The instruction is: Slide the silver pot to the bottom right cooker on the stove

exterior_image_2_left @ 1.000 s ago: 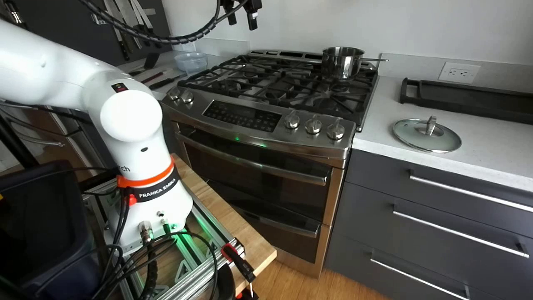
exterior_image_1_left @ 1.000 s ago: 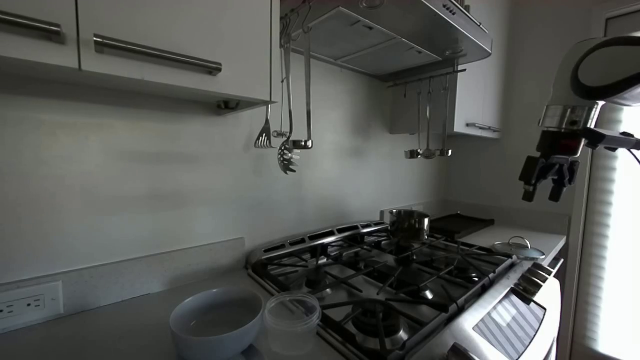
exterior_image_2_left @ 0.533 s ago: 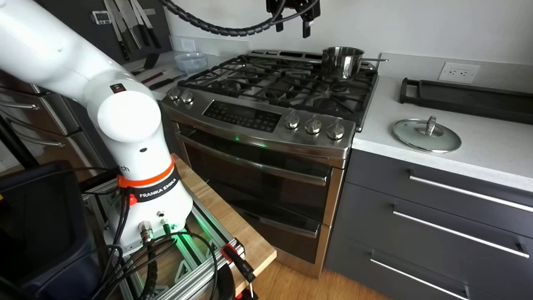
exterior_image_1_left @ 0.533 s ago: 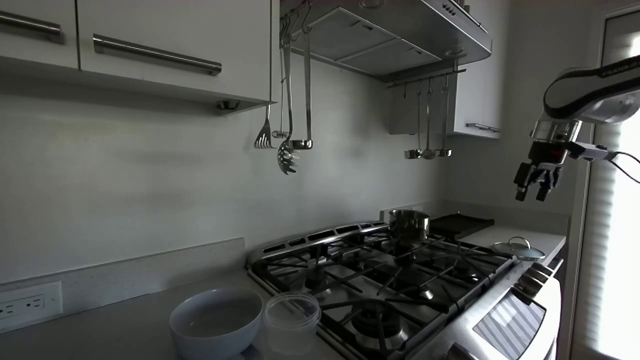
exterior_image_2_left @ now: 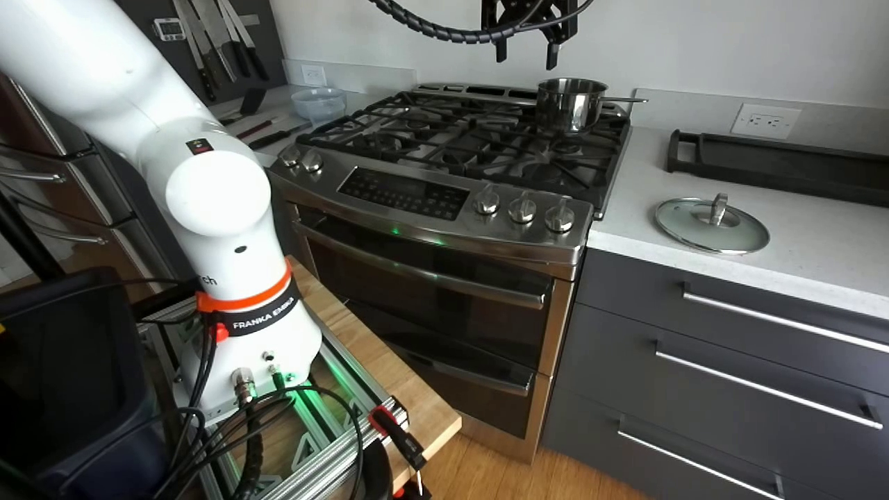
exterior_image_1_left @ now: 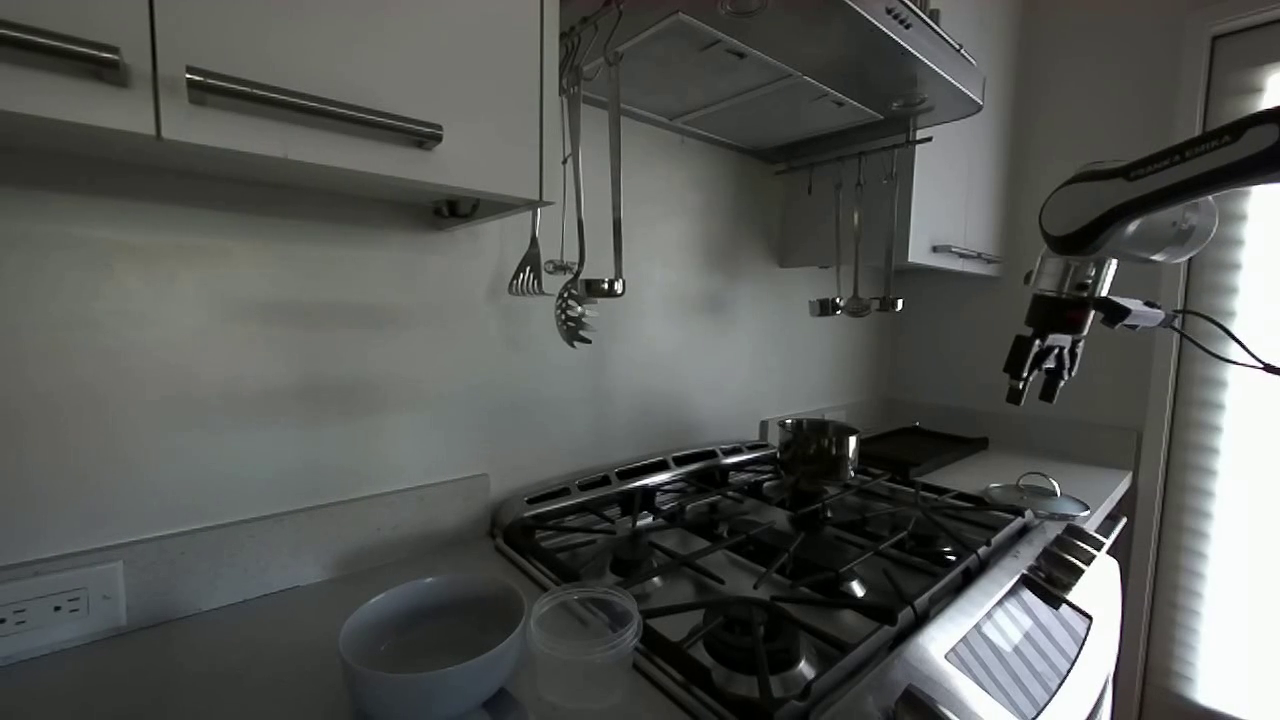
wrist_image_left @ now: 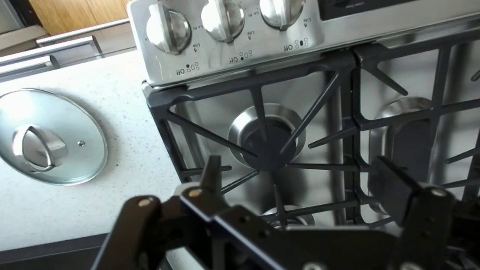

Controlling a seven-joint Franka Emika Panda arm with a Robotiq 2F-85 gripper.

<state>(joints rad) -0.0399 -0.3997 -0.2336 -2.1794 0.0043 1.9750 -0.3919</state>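
2 fingers [wrist_image_left: 392, 191] stand wide, empty; the silver pot [exterior_image_2_left: 566, 113] sits upper right in an exterior view. Best descend squarely, grip, then drag it level toward the bottom right cooker [wrist_image_left: 276, 141].

Holds the white arm [exterior_image_2_left: 97, 76] raised and outstretched, bends downward at the wrist [exterior_image_1_left: 1072, 275], and points the black gripper [exterior_image_1_left: 1033, 391] down, with its two fingers [wrist_image_left: 392, 187] standing wide apart.

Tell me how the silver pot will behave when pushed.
The silver pot is wider than tall, so it probably won't tip easily. It may snag on the gapped grates rather than slide smoothly. Pushed at its long side handle, it would likely swivel.
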